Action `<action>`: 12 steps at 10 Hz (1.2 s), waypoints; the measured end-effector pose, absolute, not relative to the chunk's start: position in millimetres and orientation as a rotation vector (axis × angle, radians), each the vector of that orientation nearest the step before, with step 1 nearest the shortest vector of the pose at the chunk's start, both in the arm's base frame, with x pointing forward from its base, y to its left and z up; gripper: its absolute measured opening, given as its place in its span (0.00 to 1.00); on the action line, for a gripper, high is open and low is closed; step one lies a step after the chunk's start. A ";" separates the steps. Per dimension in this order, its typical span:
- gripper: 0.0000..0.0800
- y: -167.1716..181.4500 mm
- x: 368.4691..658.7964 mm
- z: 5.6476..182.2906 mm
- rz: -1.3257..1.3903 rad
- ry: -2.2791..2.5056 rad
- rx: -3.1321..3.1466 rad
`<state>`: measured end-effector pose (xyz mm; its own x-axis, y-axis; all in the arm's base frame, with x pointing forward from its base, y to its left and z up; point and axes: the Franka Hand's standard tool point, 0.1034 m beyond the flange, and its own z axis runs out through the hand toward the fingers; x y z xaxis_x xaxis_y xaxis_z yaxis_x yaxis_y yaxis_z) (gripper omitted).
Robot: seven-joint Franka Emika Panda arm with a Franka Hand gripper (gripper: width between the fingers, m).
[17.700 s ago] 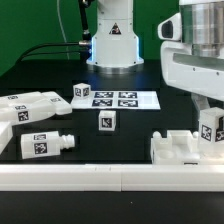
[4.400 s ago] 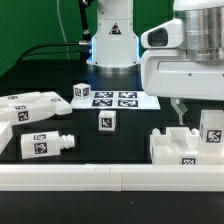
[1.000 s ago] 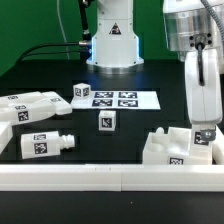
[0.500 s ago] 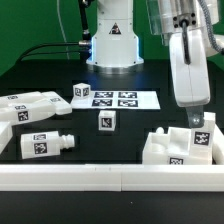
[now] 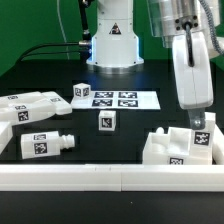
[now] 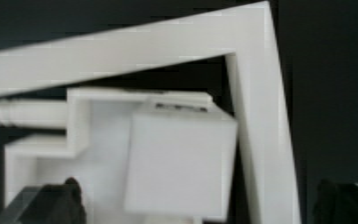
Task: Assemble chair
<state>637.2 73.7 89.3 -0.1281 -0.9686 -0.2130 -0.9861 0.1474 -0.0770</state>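
- Exterior view: the part-built chair [image 5: 168, 150] sits on the black counter [image 5: 140, 125] at the exterior view's right, just behind the long white rail [image 5: 100, 178].
- So far it looks like a low notched slab with one tagged block [image 5: 201, 140] standing at its right-hand end. I take the block to be seated, though the joint itself is hidden.
- The fingers [image 6: 48, 203] hang right over that block, spread wide but not fully and holding nothing. The wrist view shows the block lying between them, not gripped.
- Progress: early, I would say. One block seems placed and the arm looks free for the next part, while no seat, back or full set of legs is up yet.
- Left to do, by my reckoning: every loose piece has to be fetched from the exterior view's left and middle and fitted on.
- Count of loose parts:
- two small cubes, one cube [image 5: 82, 91] touching or just beside the marker board's left end, the other cube [image 5: 106, 121] alone in front of the board
- one pegged leg [image 5: 45, 143] lying on its side near the rail
- one bigger white lump [image 5: 30, 103] further back at the left edge; it may be one piece or two lying together, I cannot tell
- Also one marker board [image 5: 116, 99] with four tags, and one rail.
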 end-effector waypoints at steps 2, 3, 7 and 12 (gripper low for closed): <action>0.81 52.3 639.8 96.8 0.103 2.106 -1.993; 0.81 47.8 640.2 96.6 0.081 2.003 -2.092; 0.81 51.5 639.5 94.5 0.053 1.871 -2.209; 0.81 4.8 641.3 95.0 -0.009 1.628 -2.373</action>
